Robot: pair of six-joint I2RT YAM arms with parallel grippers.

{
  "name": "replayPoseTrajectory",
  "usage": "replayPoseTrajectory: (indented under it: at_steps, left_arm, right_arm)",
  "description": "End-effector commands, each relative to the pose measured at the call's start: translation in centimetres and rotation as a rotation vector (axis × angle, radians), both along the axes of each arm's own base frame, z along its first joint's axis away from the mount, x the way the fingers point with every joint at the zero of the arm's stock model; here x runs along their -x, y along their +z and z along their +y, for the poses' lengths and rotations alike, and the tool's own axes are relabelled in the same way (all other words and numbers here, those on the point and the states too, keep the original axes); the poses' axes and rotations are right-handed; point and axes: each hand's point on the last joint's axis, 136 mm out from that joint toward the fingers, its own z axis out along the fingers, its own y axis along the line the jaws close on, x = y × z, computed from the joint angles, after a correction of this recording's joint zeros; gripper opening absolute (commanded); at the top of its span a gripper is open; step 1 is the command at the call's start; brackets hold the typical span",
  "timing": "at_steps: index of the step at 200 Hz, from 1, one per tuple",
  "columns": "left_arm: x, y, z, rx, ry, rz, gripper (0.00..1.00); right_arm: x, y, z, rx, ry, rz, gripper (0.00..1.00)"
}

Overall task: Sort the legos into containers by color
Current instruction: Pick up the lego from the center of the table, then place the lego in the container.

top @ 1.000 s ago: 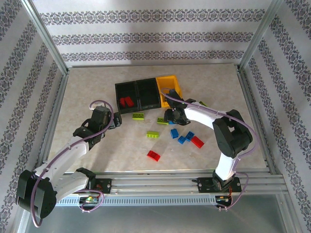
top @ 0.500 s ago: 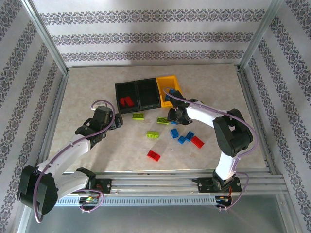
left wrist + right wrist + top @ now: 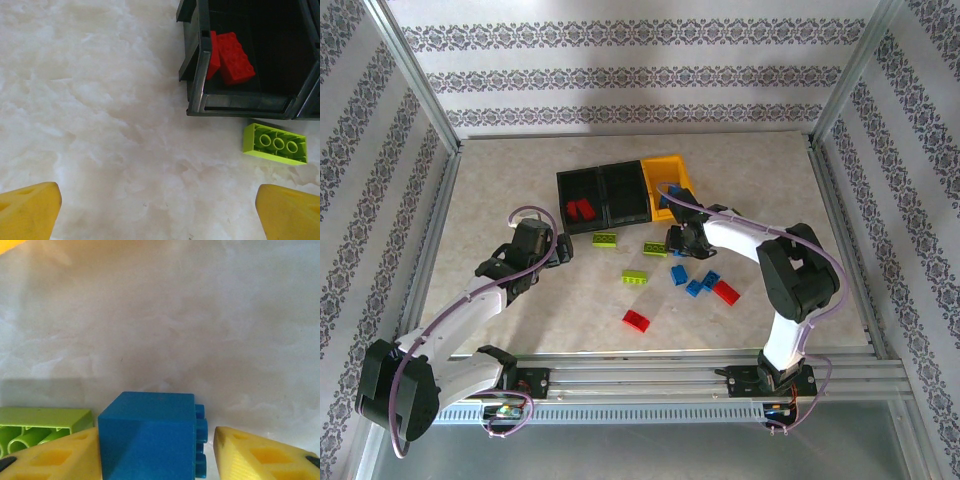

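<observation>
Nearest, a blue brick (image 3: 147, 432) sits between the fingers of my right gripper (image 3: 157, 452). One finger (image 3: 55, 460) touches its smooth side and a sliver of gap shows on the stud side, so I cannot tell if the grip is firm. A lime brick (image 3: 40, 422) lies just beside it. My left gripper (image 3: 160, 205) hangs wide and empty over the table (image 3: 100, 100), near a second lime brick (image 3: 275, 144). Beyond, 2 red bricks (image 3: 232, 57) lie in the left black bin (image 3: 200, 65) of the 3 containers (image 3: 625, 195). I judge this to be the pick of a blue. Next I must finish closing, lift clear of the lime, and carry to a bin without red.
</observation>
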Motion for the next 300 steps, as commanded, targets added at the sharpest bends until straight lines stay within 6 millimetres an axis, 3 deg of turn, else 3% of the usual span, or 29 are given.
replayPoseTrajectory:
  at_steps: [1,82,147,191,229,261,300]
  left_arm:
    - [-0.6,0.7,0.1,0.013,0.016,-0.024,1.00]
    - [-0.7,0.2,0.1,-0.001,0.009,0.001,1.00]
    - [-0.9,0.2,-0.1,0.005,0.004,0.002,1.00]
    - [-1.1,0.2,-0.5,0.015,-0.011,0.005,1.00]
    - [-1.2,0.3,-0.6,0.014,-0.019,0.007,1.00]
    - [-1.2,0.3,-0.7,0.016,-0.025,0.009,1.00]
    - [-1.2,0.4,-1.0,0.025,-0.034,0.010,1.00]
  right_arm:
    - [-0.8,-0.9,-0.3,0.013,-0.003,0.014,0.57]
    - [-1.3,-1.4,-0.2,0.005,0.012,0.026,0.44]
    - [-2.9,3.5,-0.3,0.022,0.042,-0.085,0.39]
    - [-5.8,7.2,0.2,0.035,0.066,-0.185,0.38]
    - [-9.6,9.9,0.9,0.064,0.079,-0.285,0.38]
    - [-12.8,10.9,1.3,0.092,0.095,-0.353,0.39]
    - [-15.6,10.6,2.0,0.098,0.110,-0.389,0.40]
